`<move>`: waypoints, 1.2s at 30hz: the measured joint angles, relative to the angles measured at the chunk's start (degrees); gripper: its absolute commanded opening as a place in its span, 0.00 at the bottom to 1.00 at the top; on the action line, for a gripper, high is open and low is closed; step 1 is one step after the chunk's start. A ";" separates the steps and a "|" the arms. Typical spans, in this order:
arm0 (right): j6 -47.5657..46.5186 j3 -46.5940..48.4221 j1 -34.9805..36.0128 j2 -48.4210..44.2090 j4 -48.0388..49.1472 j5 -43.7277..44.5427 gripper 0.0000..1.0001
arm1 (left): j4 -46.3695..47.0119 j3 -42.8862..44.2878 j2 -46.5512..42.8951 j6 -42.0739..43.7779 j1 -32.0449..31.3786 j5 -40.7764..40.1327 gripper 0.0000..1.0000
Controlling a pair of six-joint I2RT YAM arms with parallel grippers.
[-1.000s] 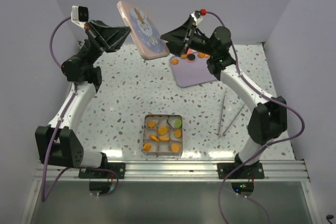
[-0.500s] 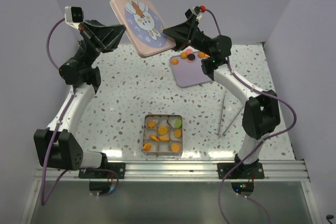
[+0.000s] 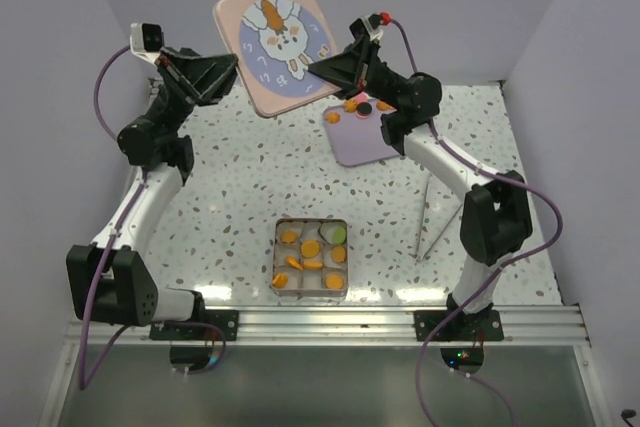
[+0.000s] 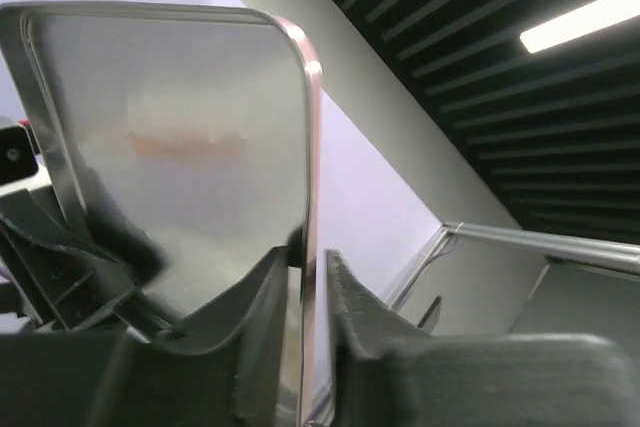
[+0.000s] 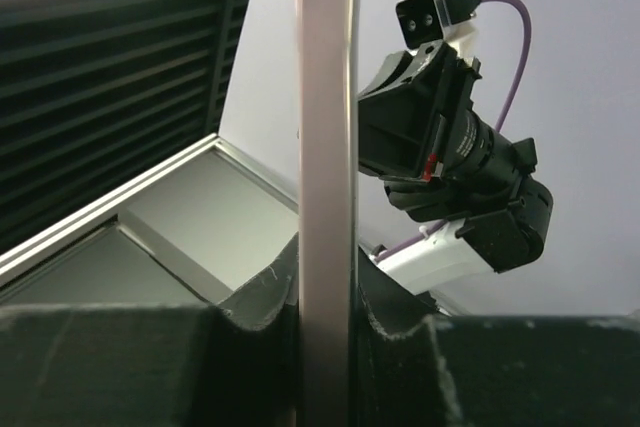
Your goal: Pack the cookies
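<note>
most of the cookies [image 3: 311, 248] lie in the paper-lined cells of the square tin [image 3: 311, 220], which sits at 6 o'clock on the bench [image 3: 230, 187], just ahead of the arm bases. one green one [image 3: 339, 235] is in the cell at the tin's 1 o'clock corner. a few more, orange ones and a dark one [image 3: 366, 107], rest on the purple mat [image 3: 372, 145] at 1 o'clock.

neither arm is near them. both are raised at 12 o'clock, sharing the pink lid [image 3: 283, 50] with its rabbit picture turned up toward the overhead camera. the left tool [image 3: 232, 69] is slightly open around the lid's 9 o'clock edge. the right tool [image 3: 318, 69] is clenched on its 3 o'clock edge. the right wrist view shows the thin rim pinched between that tool's fingers.

the cookies look light, dry and brittle. a hard squeeze would likely crack or crumble one. they lie flat and thin, so a pinch across the rim from above, with light force, seems the safest hold. the ones on the mat lie close together, so the fingers would need to come down on either side of one without nudging its neighbours.

the lid looks stiff, thin and smooth, probably metal. it is held only by its narrow lip, so it could pivot or slip if the two arms pull unevenly.
</note>
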 measured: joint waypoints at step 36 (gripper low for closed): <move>-67.84 -8.66 -12.41 -34.29 -114.44 26.05 0.00 | -118.29 -8.13 0.74 81.90 -22.77 -23.34 0.79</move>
